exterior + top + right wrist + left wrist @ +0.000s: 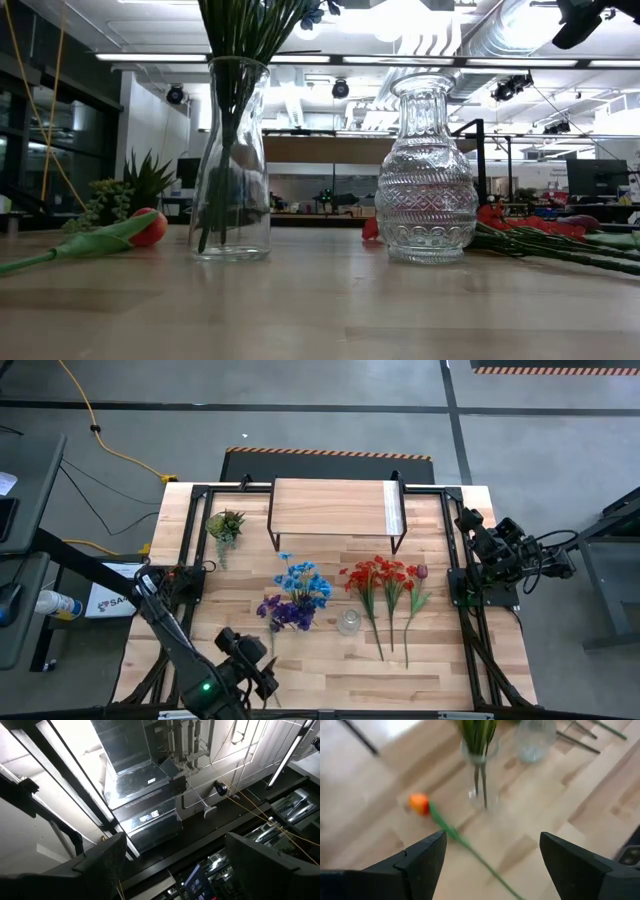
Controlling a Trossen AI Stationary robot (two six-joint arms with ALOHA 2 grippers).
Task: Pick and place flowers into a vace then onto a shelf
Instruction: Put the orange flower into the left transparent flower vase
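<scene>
orange flower (419, 803): lies on the table (330, 650), ahead of my left gripper (492, 857), stem running back between my fingers.
blue and purple flowers (296, 595): stand in a vase (480, 775) just beyond it.
empty vase (425, 170): beside the filled one.
red flowers (385, 582): flat on the table, past the empty vase.
shelf (335, 508): far side of the table.
left gripper: wide, holding nothing.
right gripper (172, 865): wide, raised at the table's right edge.

overhead looking down, tabletop level, both showing vases (425, 170)
</scene>
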